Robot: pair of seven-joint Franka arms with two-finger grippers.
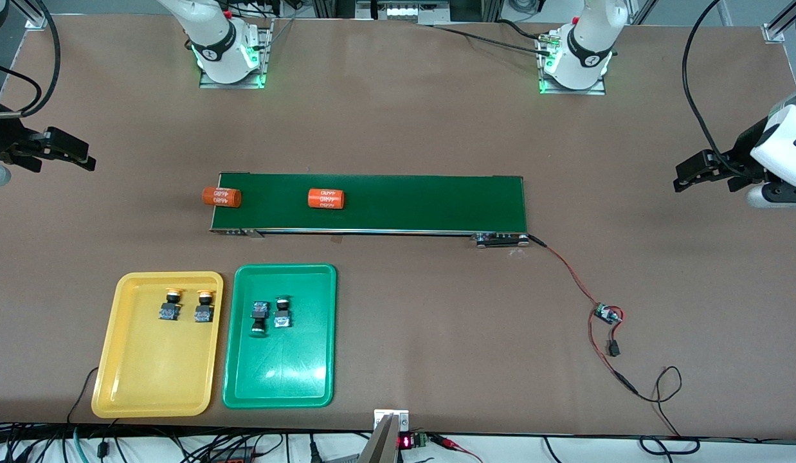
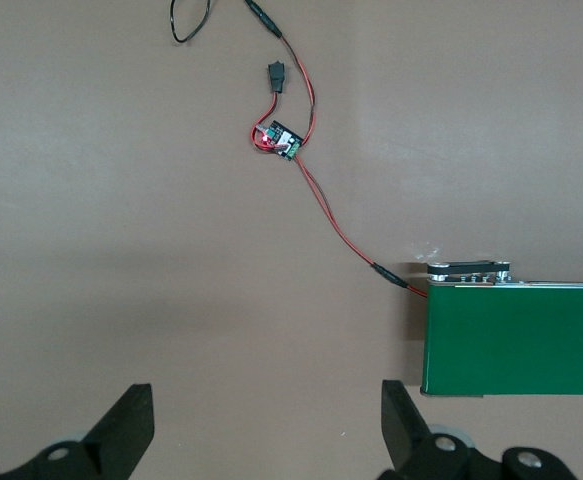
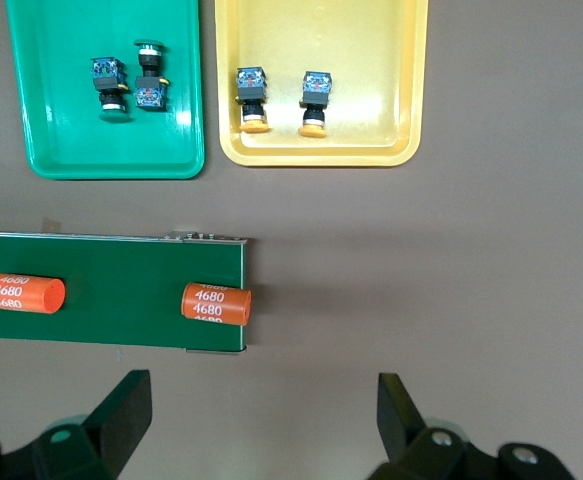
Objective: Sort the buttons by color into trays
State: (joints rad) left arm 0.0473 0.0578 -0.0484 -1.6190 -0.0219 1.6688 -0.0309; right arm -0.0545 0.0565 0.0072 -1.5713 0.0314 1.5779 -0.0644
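**A:** Status?

**B:** Both my arms wait, out at the two ends of the desk (image 1: 398,128). Left gripper (image 1: 690,177) hangs over bare desk off the conveyor belt (image 1: 372,202), at the end where the red-black wire (image 1: 568,270) plugs in; jaws released, nothing in them. Right gripper (image 1: 73,154) hangs over the desk off the belt's other end; jaws also spread wide and empty.

**A:** Buttons?

**B:** Two yellow buttons (image 1: 187,305) sit side by side in the yellow tray (image 1: 115,360). Two green buttons (image 1: 271,314) sit touching or nearly so in the green tray (image 1: 321,360). The trays lie side by side, nearer the front camera than the belt, toward the right arm's end. Colours match, so I judge the sort done.

**A:** Orientation?

**B:** All four lie on their sides, long axis running cap to black body, roughly along the trays' length. Both yellow caps point toward the belt. The green ones are opposed: one cap toward the belt, one toward the front camera.

**A:** Anything left?

**B:** Two orange cylinders (image 1: 272,198) lie lengthwise on the belt, one overhanging its end. They aren't buttons, so I'd leave them. If a re-grip were needed, I'd close across the black body, square to the long axis. The round cap looks likely to slip.
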